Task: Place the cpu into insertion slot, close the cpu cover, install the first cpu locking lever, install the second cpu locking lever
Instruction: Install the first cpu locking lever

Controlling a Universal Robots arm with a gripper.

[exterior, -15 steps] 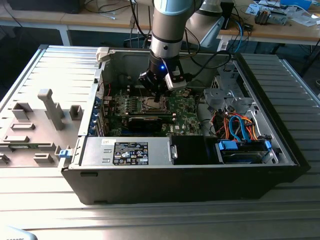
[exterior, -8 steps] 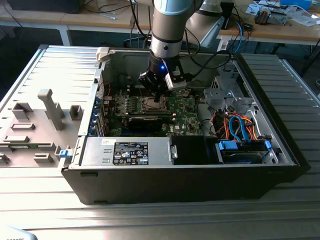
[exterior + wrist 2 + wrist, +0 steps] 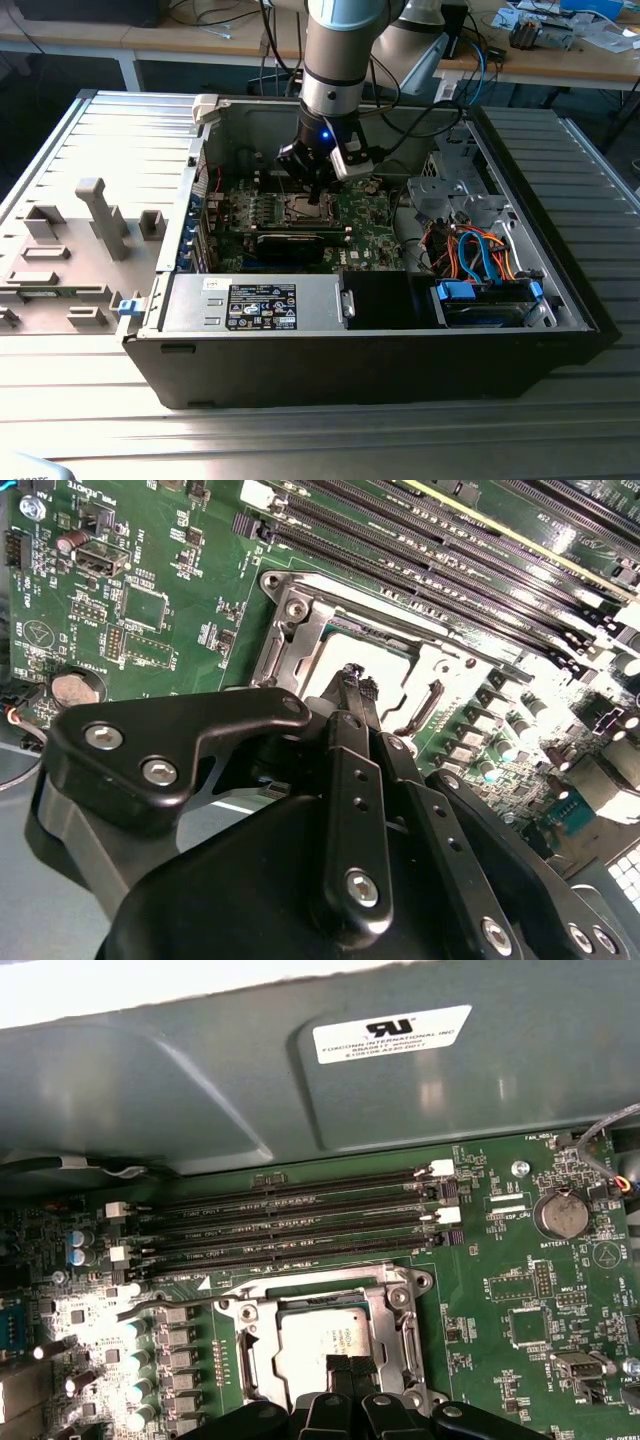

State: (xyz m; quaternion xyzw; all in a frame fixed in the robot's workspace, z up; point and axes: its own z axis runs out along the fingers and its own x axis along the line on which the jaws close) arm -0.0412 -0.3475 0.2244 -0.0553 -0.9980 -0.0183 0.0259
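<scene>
The cpu [image 3: 318,1332], a pale silvery square, lies in the socket on the green motherboard [image 3: 372,214]. Around it the cpu cover [image 3: 248,1358] lies flat as a silvery frame. Both also show in the second wrist view: cpu [image 3: 372,645], cover [image 3: 282,640]. My gripper [image 3: 316,192] hangs straight above the socket inside the open computer case. Its black fingers [image 3: 350,770] are shut tip to tip over the edge of the cpu, with nothing between them; the gripper [image 3: 349,1365] shows this in both wrist views [image 3: 355,675]. A thin metal lever [image 3: 165,1305] sticks out sideways from one socket corner.
Dark memory slots [image 3: 300,1225] run alongside the socket, with a round coin battery [image 3: 560,1213] beyond. The grey case wall [image 3: 200,1090] rises close behind. A power supply [image 3: 260,303] and a bundle of orange and blue cables [image 3: 480,250] fill the near side of the case.
</scene>
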